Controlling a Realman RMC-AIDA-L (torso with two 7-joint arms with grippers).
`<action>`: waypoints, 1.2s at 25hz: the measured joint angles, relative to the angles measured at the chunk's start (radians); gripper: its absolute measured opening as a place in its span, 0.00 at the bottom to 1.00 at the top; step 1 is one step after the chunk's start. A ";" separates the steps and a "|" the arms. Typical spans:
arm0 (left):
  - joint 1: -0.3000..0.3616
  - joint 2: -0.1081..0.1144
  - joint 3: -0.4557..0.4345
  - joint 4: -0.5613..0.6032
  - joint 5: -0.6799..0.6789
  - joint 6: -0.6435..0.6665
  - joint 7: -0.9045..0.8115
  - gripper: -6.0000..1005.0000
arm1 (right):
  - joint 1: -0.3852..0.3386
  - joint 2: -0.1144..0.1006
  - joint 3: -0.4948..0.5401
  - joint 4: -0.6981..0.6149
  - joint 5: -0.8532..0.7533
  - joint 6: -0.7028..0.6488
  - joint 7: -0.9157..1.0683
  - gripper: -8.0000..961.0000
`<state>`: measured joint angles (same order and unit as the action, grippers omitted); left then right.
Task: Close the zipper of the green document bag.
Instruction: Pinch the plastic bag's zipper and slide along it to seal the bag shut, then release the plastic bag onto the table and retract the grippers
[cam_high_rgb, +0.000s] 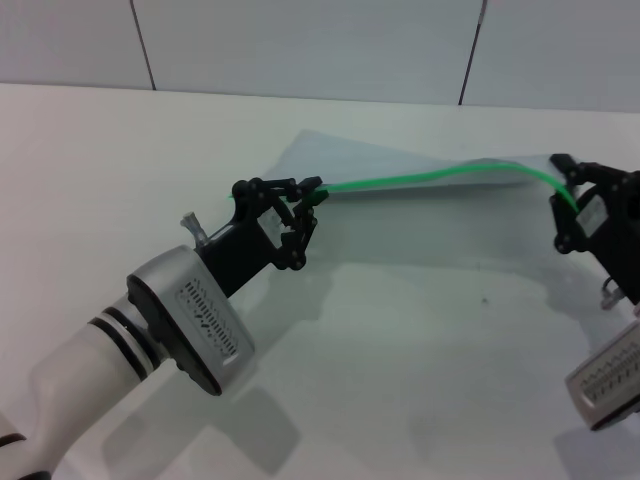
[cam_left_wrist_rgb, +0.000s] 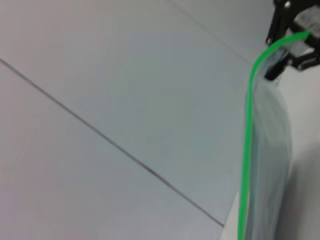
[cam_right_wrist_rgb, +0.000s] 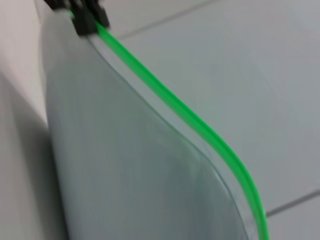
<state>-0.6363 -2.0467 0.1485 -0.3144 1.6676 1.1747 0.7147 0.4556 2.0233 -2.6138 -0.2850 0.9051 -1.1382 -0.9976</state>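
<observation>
The green document bag (cam_high_rgb: 400, 162) is a pale translucent pouch held up off the white table between both arms. Its zipper (cam_high_rgb: 440, 175) is a bright green strip arching along the upper edge. My left gripper (cam_high_rgb: 308, 197) is shut on the zipper's left end. My right gripper (cam_high_rgb: 568, 197) is shut on the bag's right corner, where the strip bends down. The left wrist view follows the zipper (cam_left_wrist_rgb: 246, 150) along the bag (cam_left_wrist_rgb: 270, 165) to the right gripper (cam_left_wrist_rgb: 292, 42). The right wrist view shows the zipper (cam_right_wrist_rgb: 190, 117), the bag (cam_right_wrist_rgb: 125, 160) and the left gripper (cam_right_wrist_rgb: 82, 12). I cannot make out the slider tab.
The white table (cam_high_rgb: 400, 350) spreads under both arms. A wall of grey panels (cam_high_rgb: 300, 40) with dark seams rises behind its far edge. The bag casts a shadow on the table beneath it.
</observation>
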 joint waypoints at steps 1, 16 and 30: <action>0.005 0.000 -0.005 0.000 -0.002 0.000 0.000 0.14 | -0.001 0.000 0.010 0.005 0.000 -0.001 0.002 0.06; 0.015 0.001 -0.021 0.002 -0.052 0.004 -0.001 0.18 | -0.014 0.001 0.113 0.048 0.000 -0.039 0.009 0.05; 0.025 0.002 -0.124 0.002 -0.055 0.205 -0.299 0.30 | -0.052 0.008 0.291 0.037 0.000 -0.177 0.126 0.14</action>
<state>-0.6116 -2.0451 0.0240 -0.3121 1.6131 1.3797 0.4162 0.4038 2.0310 -2.3225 -0.2478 0.9056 -1.3150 -0.8713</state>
